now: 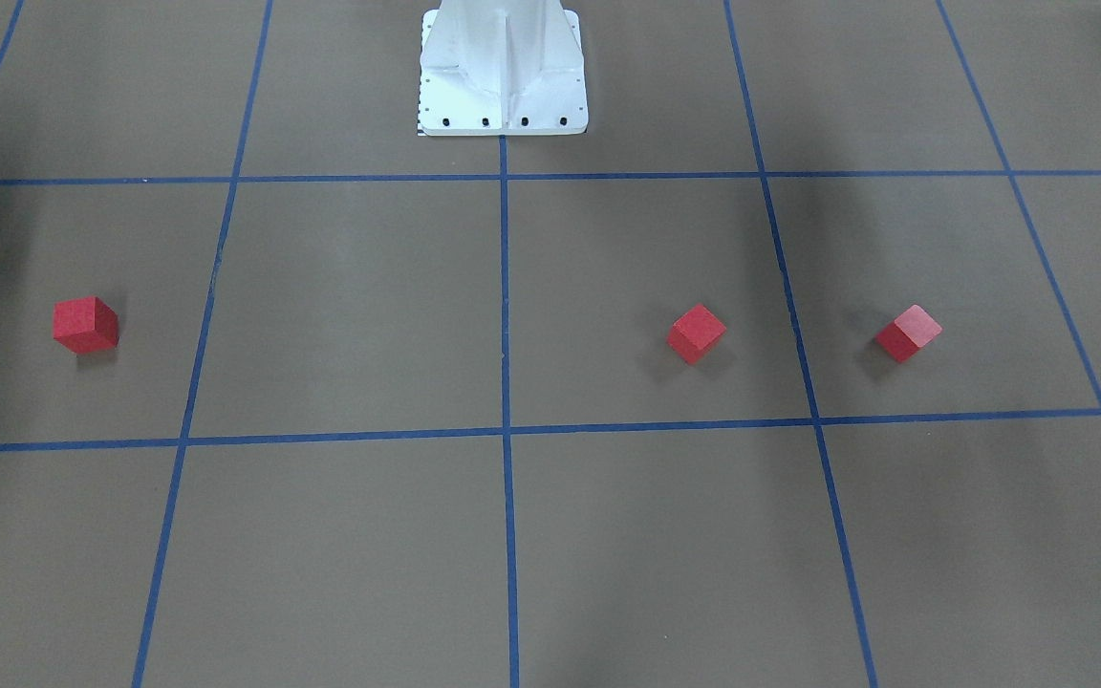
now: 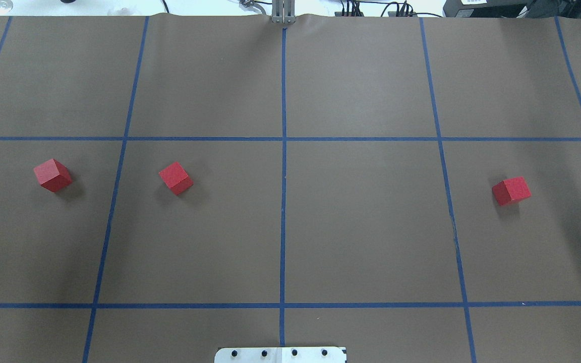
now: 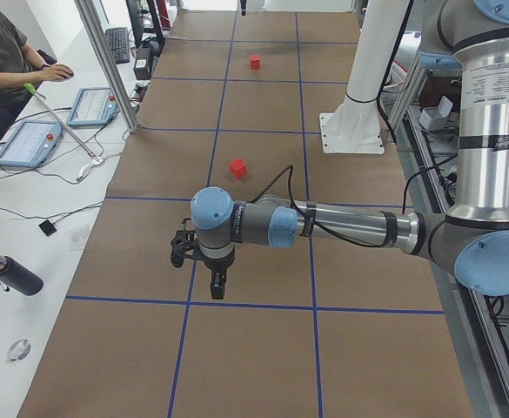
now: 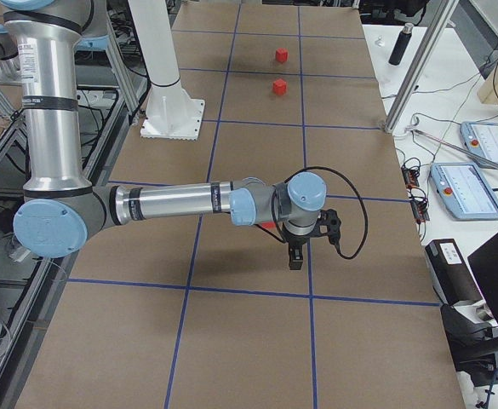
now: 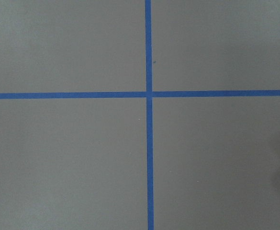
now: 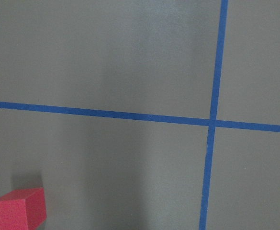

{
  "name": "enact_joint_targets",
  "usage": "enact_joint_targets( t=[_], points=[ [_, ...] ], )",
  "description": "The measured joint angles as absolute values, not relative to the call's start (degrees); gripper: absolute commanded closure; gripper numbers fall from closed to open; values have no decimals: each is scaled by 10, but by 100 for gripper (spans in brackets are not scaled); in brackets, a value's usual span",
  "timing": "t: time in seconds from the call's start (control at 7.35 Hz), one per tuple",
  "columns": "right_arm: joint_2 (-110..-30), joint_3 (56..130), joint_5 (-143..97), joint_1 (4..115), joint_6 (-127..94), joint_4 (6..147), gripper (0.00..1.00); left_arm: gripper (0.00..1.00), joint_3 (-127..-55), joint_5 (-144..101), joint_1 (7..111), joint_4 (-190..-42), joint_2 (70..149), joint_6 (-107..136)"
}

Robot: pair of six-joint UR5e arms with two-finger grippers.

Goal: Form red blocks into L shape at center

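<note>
Three red blocks lie apart on the brown surface. In the overhead view two sit left of the middle, one far out [image 2: 52, 175] and one nearer [image 2: 176, 178], and the third [image 2: 511, 190] is far right. The center [image 2: 283, 201], around the middle tape line, is bare. My left gripper [image 3: 216, 284] shows only in the exterior left view, pointing down over a tape line. My right gripper [image 4: 295, 257] shows in the exterior right view and at the top edge of the exterior left view. I cannot tell whether either is open or shut. The right wrist view has one block [image 6: 19, 214] at its bottom left.
The white robot base [image 1: 503, 76] stands at the table's robot side, on the middle line. A person [image 3: 2, 52] sits at a side desk with control tablets [image 3: 28, 144] and a bottle [image 3: 10, 274]. A metal post [image 4: 410, 72] stands beside the table.
</note>
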State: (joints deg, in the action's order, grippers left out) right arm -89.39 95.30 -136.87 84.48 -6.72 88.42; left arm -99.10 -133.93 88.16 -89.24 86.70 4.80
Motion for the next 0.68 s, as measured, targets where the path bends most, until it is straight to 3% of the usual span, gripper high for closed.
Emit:
enact_joint_targets(
  t=[0.68],
  points=[
    [-927, 958, -1367, 864, -68, 884, 1, 0, -997, -1343, 882, -893, 863, 47]
  ],
)
